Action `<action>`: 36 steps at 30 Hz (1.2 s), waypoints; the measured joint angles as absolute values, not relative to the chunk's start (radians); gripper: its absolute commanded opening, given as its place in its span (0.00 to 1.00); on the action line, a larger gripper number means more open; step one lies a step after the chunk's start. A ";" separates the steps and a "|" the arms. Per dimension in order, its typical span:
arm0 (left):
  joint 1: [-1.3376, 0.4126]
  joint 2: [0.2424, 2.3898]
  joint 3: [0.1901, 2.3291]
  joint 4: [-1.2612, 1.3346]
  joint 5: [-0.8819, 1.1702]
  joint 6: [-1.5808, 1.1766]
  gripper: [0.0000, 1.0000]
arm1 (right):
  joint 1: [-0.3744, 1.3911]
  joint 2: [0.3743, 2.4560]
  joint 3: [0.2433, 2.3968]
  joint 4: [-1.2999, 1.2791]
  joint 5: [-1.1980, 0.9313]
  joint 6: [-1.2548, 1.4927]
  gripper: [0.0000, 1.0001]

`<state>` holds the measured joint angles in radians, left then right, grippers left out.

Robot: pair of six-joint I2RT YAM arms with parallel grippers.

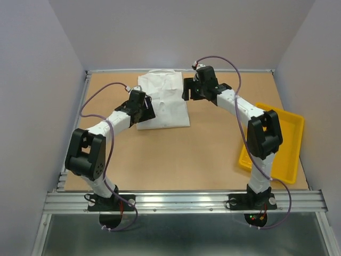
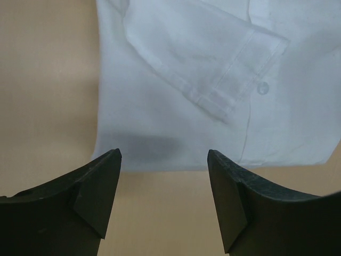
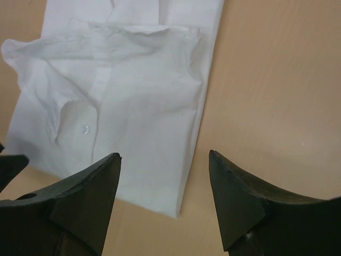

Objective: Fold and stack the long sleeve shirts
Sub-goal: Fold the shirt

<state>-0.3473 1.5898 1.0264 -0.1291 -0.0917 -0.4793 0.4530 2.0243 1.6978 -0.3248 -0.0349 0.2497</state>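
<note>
A white long sleeve shirt [image 1: 162, 101] lies partly folded on the brown table at the back middle. My left gripper [image 1: 144, 110] hovers at its near left edge, open and empty; the left wrist view shows the shirt [image 2: 213, 80] with a cuff and a button just beyond the open fingers [image 2: 101, 186]. My right gripper [image 1: 191, 90] hovers at the shirt's right edge, open and empty; the right wrist view shows the shirt [image 3: 128, 106], collar up, with its folded corner between the fingers [image 3: 234, 197].
A yellow tray [image 1: 282, 154] stands at the right edge of the table [image 1: 176, 154], beside the right arm. Grey walls close in the back and sides. A metal rail runs along the near edge.
</note>
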 measured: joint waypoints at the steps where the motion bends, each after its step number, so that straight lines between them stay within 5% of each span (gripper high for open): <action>1: -0.358 1.616 1.051 -0.129 -0.095 -0.479 0.73 | 0.453 1.982 1.660 -0.325 -0.041 0.254 0.74; 12: -0.414 1.827 1.286 -0.159 -0.150 -0.480 0.66 | 0.453 1.665 1.251 -0.255 -0.106 0.296 0.76; 26: -0.424 2.052 1.552 -0.214 -0.270 -0.429 0.66 | 0.453 1.560 1.139 -0.244 -0.113 0.311 0.76; 36: -0.424 2.180 1.855 -0.185 -0.417 -0.285 0.83 | 0.453 1.536 1.111 -0.235 -0.109 0.318 0.76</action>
